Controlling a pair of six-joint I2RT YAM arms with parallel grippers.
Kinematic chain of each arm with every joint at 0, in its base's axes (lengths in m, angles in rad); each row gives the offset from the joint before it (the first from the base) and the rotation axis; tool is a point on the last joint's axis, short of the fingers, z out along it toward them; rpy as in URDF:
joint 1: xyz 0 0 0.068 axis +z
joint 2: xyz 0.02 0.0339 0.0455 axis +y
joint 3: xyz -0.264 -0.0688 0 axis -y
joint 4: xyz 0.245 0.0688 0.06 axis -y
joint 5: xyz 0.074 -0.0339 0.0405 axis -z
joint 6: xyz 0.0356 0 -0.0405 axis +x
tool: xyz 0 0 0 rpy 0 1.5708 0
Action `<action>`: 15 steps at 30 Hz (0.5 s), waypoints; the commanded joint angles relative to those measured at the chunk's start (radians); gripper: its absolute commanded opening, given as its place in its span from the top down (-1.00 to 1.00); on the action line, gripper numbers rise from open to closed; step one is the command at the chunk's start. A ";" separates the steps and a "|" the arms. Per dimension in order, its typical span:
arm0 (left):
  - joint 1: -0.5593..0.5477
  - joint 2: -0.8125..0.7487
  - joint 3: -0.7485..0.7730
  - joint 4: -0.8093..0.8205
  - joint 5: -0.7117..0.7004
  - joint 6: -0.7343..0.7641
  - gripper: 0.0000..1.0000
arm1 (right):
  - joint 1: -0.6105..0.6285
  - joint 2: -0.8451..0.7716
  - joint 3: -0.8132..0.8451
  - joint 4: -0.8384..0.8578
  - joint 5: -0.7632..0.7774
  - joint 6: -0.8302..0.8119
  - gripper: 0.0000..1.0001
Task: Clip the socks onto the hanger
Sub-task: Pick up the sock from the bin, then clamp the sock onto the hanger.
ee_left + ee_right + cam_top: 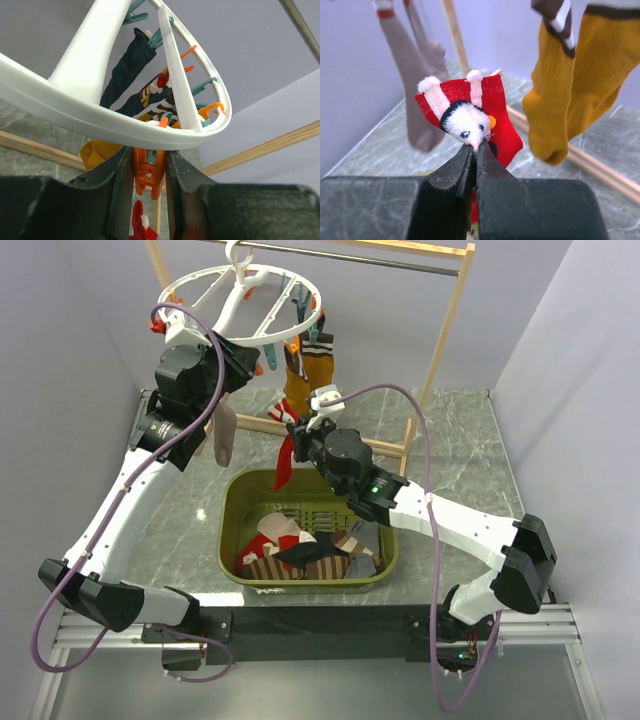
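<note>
**While the left jaws pinch an orange clip, the red sock hangs below the hanger**

Under the hanger's rim, your left jaws are clenched on the orange clip; whether its mouth stands open I cannot tell. Below the hanger, a little to its right, your right jaws grip the red sock by one edge, well apart from that clip. The feeding step is in hand, I judge: lift the sock's edge into the clip, then ease the left jaws off.

Bright, even light throughout, with only soft shadows on the grey marble desk. In the right wrist view, the hanging mustard-yellow sock is blurred.
</note>
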 commanded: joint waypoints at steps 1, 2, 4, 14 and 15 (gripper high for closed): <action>-0.006 0.001 0.062 -0.001 -0.018 -0.054 0.86 | 0.020 0.021 0.069 0.157 0.114 -0.062 1.00; -0.009 -0.002 0.062 -0.004 -0.026 -0.055 0.86 | 0.022 0.030 0.073 0.172 0.125 -0.081 1.00; -0.014 -0.008 0.054 -0.007 -0.047 -0.061 0.86 | 0.032 0.056 0.098 0.197 0.140 -0.098 1.00; -0.018 -0.028 0.012 0.028 -0.055 -0.061 0.85 | 0.059 0.139 0.190 0.230 0.185 -0.159 1.00; -0.018 -0.029 0.008 0.030 -0.056 -0.058 0.85 | 0.059 0.143 0.199 0.227 0.185 -0.161 1.00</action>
